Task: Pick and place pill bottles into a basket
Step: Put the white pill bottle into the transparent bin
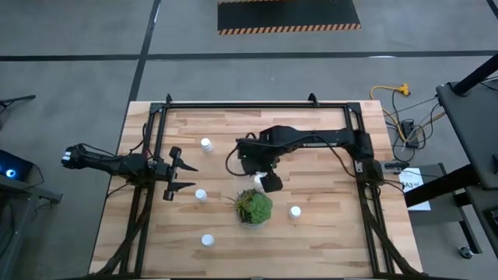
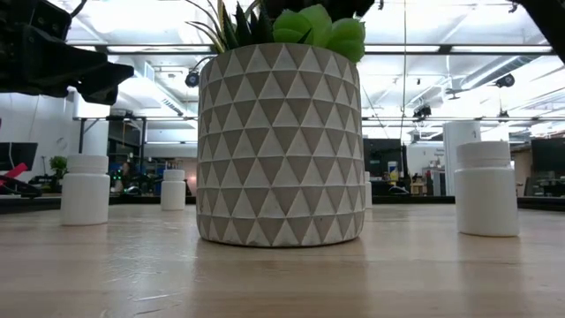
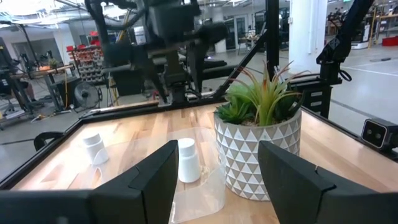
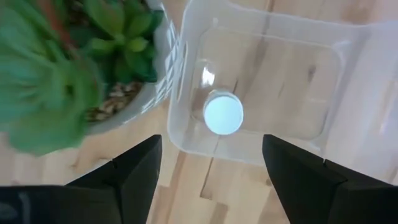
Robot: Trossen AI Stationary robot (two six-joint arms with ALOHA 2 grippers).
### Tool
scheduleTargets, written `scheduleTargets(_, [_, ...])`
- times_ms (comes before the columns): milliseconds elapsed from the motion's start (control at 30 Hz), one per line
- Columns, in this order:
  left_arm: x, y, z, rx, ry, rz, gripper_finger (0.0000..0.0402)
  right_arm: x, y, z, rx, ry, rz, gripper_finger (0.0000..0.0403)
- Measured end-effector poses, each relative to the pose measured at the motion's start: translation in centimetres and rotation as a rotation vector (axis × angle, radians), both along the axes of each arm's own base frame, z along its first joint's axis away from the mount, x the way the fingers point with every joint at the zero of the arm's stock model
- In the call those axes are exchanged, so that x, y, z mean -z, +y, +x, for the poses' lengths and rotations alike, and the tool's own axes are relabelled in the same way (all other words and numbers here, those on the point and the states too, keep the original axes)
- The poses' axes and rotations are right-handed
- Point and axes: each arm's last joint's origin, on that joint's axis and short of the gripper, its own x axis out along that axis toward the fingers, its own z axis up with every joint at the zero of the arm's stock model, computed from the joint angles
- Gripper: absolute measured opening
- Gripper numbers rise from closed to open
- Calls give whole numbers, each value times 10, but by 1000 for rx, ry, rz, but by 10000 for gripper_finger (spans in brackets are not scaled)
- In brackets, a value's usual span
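The clear basket (image 4: pixel 292 74) stands on the table against the potted plant (image 4: pixel 74 68). One white pill bottle (image 4: pixel 222 113) stands upright on the basket's floor, cap up; the left wrist view shows this pill bottle (image 3: pixel 188 160) inside the basket (image 3: pixel 202 186). My right gripper (image 4: pixel 211 146) hangs open above that bottle, pointing down, its fingers clear of it. Other bottles (image 1: pixel 201 194) (image 1: pixel 295 211) stand on the table at the far left (image 1: pixel 206 144), left of the plant, right of the plant and near the front (image 1: pixel 207 239). My left gripper (image 1: pixel 185 176) waits open at the table's left.
The plant (image 1: pixel 254 207) in its patterned pot (image 2: pixel 281 146) stands just in front of the basket, close under my right arm (image 1: pixel 311 140). A black frame (image 1: pixel 257 103) runs round the table's far edge and sides. Bare wood lies at the far right.
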Motion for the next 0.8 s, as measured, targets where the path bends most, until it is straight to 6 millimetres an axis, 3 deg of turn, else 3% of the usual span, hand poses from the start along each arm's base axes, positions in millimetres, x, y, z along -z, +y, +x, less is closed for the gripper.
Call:
scheduleTargets(367, [0, 0, 0, 0, 3, 1, 203, -36, 23, -47, 52, -43, 28, 269])
scheduleTargets(800, [1, 0, 0, 0, 6, 1, 203, -13, 74, -96, 103, 25, 65, 265])
